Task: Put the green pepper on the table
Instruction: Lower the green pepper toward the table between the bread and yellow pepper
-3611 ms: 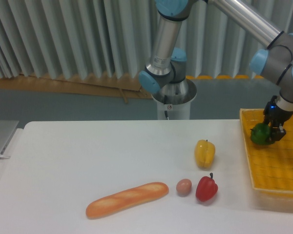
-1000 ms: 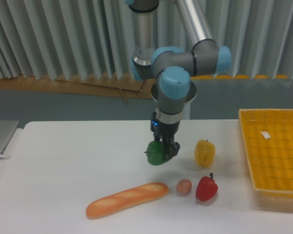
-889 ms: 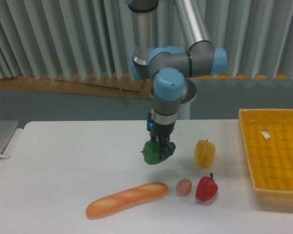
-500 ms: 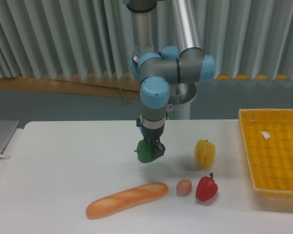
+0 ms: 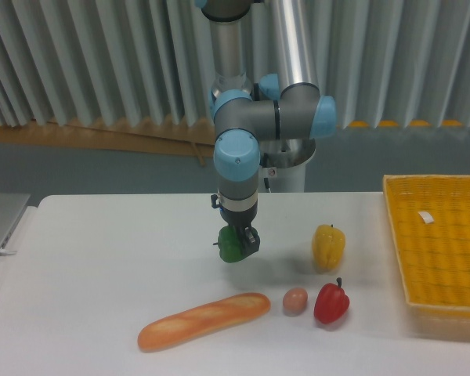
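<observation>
The green pepper (image 5: 230,247) hangs well above the white table (image 5: 102,258), left of the yellow pepper. My gripper (image 5: 236,243) points straight down and is shut on the green pepper, with its dark fingers on either side of it. The pepper's underside is clear of the tabletop.
A yellow pepper (image 5: 328,246) stands to the right of the gripper. In front lie a bread loaf (image 5: 204,319), an egg (image 5: 295,300) and a red pepper (image 5: 331,302). A yellow woven basket (image 5: 442,243) sits at the table's right edge. A grey object (image 5: 0,223) lies at the far left.
The gripper has carried the green pepper out of the basket and leftward across the table, past the yellow pepper. In the last half second it shifted slightly further left.
</observation>
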Motion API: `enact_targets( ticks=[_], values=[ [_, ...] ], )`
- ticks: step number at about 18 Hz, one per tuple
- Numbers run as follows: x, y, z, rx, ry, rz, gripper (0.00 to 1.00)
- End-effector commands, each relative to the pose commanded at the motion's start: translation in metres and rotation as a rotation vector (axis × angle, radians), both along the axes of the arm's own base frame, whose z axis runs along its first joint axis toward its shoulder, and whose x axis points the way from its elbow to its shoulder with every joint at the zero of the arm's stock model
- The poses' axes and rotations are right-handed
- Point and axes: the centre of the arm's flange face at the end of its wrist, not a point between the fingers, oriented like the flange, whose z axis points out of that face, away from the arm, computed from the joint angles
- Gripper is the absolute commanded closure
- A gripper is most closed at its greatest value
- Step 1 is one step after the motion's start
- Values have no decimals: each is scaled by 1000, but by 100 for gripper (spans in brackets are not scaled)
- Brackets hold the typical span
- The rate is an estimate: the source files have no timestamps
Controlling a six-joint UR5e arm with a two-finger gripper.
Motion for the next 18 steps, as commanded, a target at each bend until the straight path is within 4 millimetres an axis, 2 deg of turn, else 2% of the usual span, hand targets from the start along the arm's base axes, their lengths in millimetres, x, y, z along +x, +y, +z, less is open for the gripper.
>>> enact_targets(
  ticks=[5, 10, 14, 18],
  values=[
    [-4, -2, 1, -25, 38, -7, 44],
    [-7, 5, -28, -66, 5, 13, 44],
    [-10, 11, -26, -52, 17, 16, 44],
    [-11, 14, -38, -69, 8, 14, 44]
  ],
)
